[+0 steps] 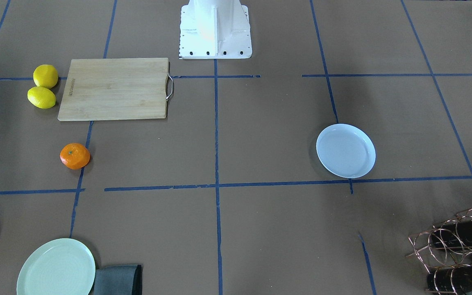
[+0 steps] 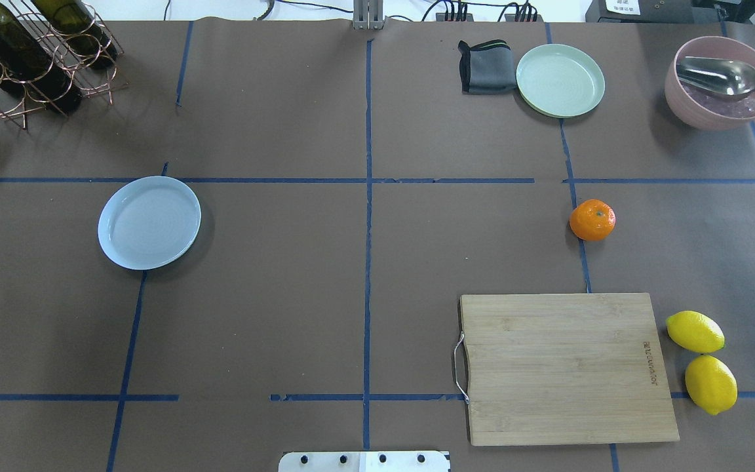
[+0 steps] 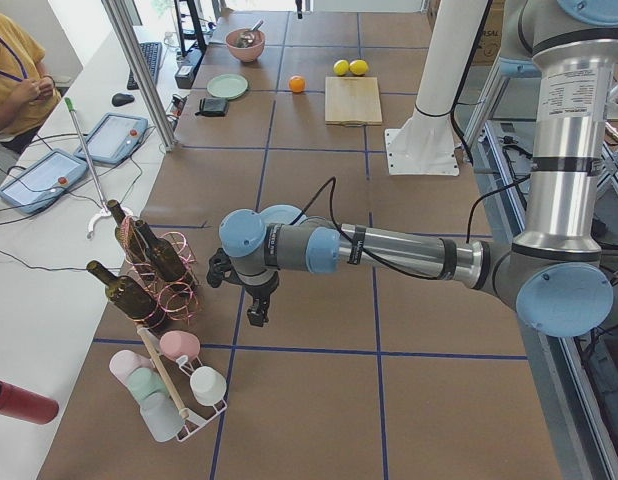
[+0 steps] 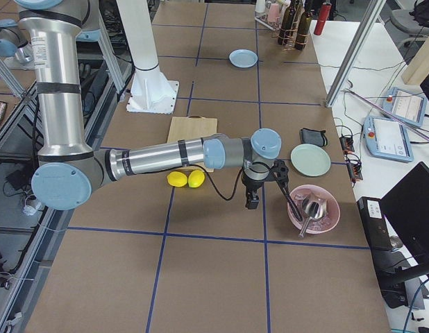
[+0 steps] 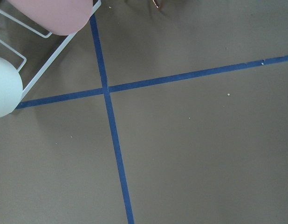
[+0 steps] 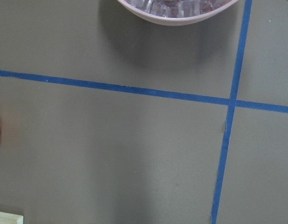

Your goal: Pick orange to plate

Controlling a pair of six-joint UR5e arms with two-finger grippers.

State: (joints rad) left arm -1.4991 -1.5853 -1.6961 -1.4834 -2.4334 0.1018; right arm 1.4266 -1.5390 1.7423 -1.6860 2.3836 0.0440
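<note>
Nothing is picked up yet, so the step in hand looks like the reach for the fruit.

Going by the overhead view, on the table (image 2: pixel 286 295) the cutting board (image 2: pixel 564 367) sits around 4 o'clock. The pale blue plate (image 2: pixel 149 222) is way over at 9 o'clock with nothing on it. The orange (image 2: pixel 592 219) is on the bare paper at roughly 3 o'clock, just off the board's 12 o'clock edge and well apart from the plate.

The right arm (image 4: pixel 166 158) is the closer one. Its right gripper (image 4: pixel 251 201) hangs over the table, pointing down, near the pink bowl (image 6: pixel 176 11). In the right wrist view the orange is only a sliver at 9 o'clock, so it isn't lined up. The left arm (image 3: pixel 389 250) has the left gripper (image 3: pixel 257 315) hovering off to one side of the plate. Both grippers only show in the side cameras, so I can't tell how wide either one's jaws are.

How I'd do it:
- Slide the right gripper toward that 9 o'clock sliver until the orange is centred.
- Drop straight down with the jaws straddling its widest part.
- Squeeze gently, since it's round and will probably roll if nudged off-centre.
- Don't mix it up with the lemons (image 2: pixel 695 332) at the board's 3 o'clock.
- Don't drop it on the green plate (image 2: pixel 560 80) at the orange's 12 o'clock.
- It's a long carry to the plate, so lift well clear first.
</note>
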